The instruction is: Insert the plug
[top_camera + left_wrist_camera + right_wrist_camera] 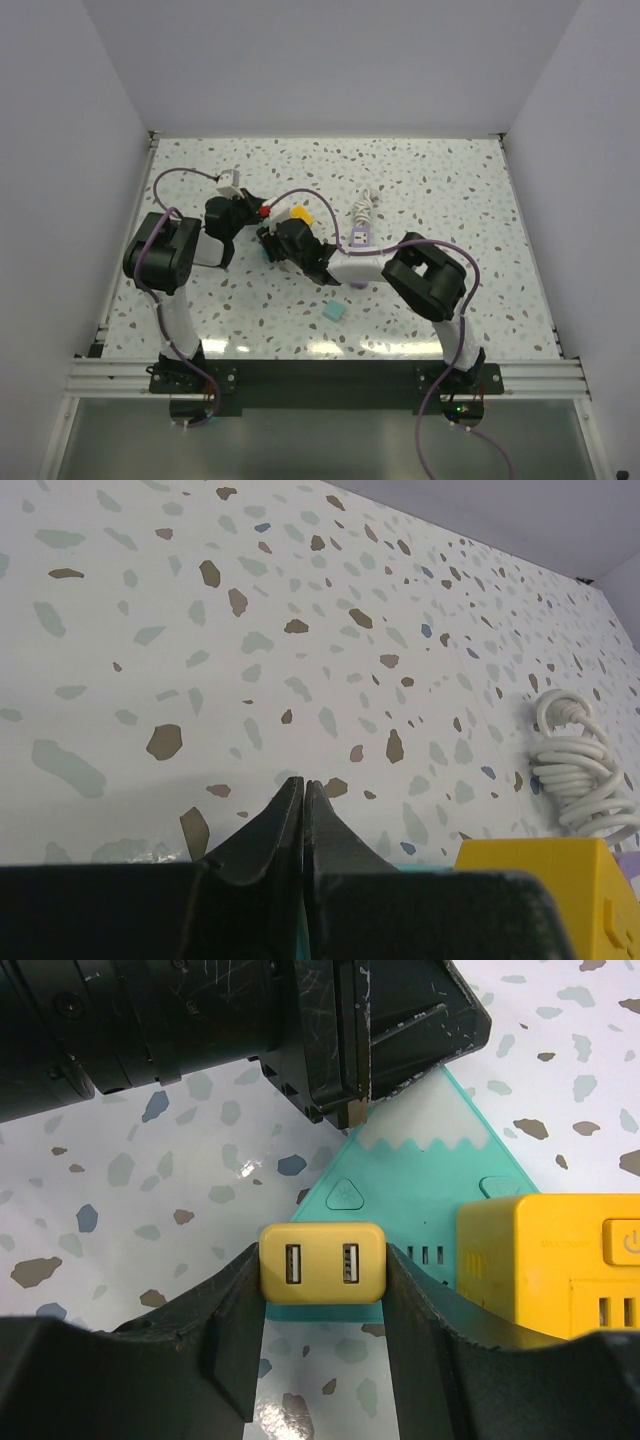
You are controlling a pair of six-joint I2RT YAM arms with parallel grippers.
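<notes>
My right gripper (pixel 322 1290) is shut on a yellow USB plug (pixel 322 1262), one finger on each side of it, at the near edge of a teal triangular socket board (pixel 425 1175). A yellow block (pixel 550 1260) with a power button sits on the board to the right of the plug. My left gripper (pixel 352 1110) is shut, its tips at the board's far corner. In the left wrist view its fingers (pixel 325 825) meet with nothing seen between the tips. In the top view both grippers, left (pixel 256 222) and right (pixel 290 230), crowd over the board (pixel 265 252).
A coiled white cable (pixel 365 207) with a purple adapter (pixel 360 238) lies right of the grippers; the cable also shows in the left wrist view (pixel 575 770). A small teal square (pixel 333 311) lies nearer the front. My left arm's white wrist camera is at the back left.
</notes>
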